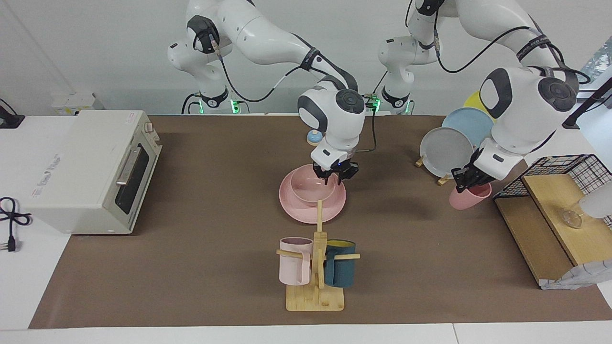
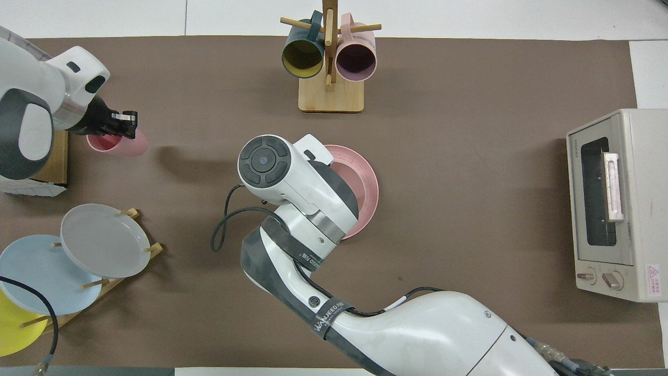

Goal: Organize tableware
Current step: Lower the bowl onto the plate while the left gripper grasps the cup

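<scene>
The salmon-pink bowl sits in the wide pink plate at the table's middle. The plate's edge shows in the overhead view; the bowl is hidden there under the right arm. My right gripper hovers open just over the bowl's rim on the left arm's side, holding nothing. My left gripper is shut on the rim of the pink tumbler cup and holds it tilted in the air, over the mat beside the wire shelf. The cup and the left gripper also show in the overhead view.
A wooden mug tree with a pale pink and a teal mug stands farther from the robots than the plate. A rack with grey, blue and yellow plates and a wire shelf are at the left arm's end. A toaster oven is at the right arm's end.
</scene>
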Motion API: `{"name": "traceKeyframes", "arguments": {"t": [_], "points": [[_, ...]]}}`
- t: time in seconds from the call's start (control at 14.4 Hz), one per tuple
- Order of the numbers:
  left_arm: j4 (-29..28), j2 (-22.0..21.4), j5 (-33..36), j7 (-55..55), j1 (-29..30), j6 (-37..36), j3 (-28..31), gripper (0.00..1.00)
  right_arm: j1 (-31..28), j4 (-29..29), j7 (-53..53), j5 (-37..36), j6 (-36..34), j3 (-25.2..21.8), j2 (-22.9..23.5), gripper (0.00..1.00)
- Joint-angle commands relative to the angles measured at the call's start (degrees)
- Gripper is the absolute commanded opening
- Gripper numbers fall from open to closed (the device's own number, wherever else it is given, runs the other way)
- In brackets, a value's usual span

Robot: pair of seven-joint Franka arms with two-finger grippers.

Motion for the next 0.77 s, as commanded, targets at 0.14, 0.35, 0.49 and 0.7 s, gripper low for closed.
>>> {"name": "traceKeyframes", "arguments": {"t": [0.14, 0.35, 0.49, 0.7], "points": [[6.64, -0.76, -0.14, -9.2, -3.68, -9.56, -0.39, 0.0, -13.5, -0.64, -14.58, 0.91, -7.24, 0.36, -10.08, 1.0], [14.62, 2.47, -0.14, -18.33, -11.49, -13.87, -0.04, 0.0, -22.74, -1.8, -25.11, 3.79, -16.54, 0.27, -17.11, 1.0], [16.5, 2.93, -0.75, -27.29, -17.29, -13.71, -0.39, 0.0, -26.62, -1.89, -30.23, 4.25, -22.78, -0.34, -19.41, 1.0], [15.89, 3.8, -1.97, -35.93, -24.68, -9.95, -0.39, 0.0, -28.83, -3.02, -32.01, 4.25, -26.06, -2.35, -21.0, 1.0]]}}
